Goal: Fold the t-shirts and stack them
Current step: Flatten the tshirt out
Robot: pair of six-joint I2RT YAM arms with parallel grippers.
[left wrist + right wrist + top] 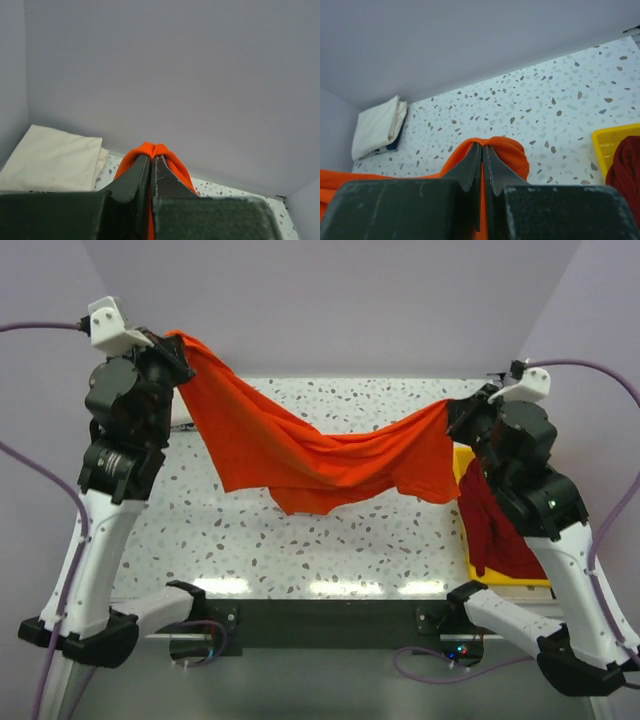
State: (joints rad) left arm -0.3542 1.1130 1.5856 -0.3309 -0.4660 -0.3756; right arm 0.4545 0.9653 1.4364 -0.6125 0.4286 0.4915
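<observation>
The orange t-shirt (310,455) hangs stretched above the table between both arms, sagging in the middle. My left gripper (172,343) is shut on its upper left corner; orange cloth (152,150) bulges past the tips of my left gripper (151,157). My right gripper (458,410) is shut on the shirt's right end, where orange cloth (512,150) wraps the tips of my right gripper (483,146). A folded cream t-shirt (52,157) lies at the table's far left corner, also in the right wrist view (377,125). A dark red t-shirt (495,530) lies crumpled in the tray under my right arm.
The yellow plastic tray (463,465) sits at the table's right edge, its rim (610,142) showing beside the dark red t-shirt (626,172). The speckled white tabletop (300,540) lies below the hanging shirt. Lilac walls enclose the back and sides.
</observation>
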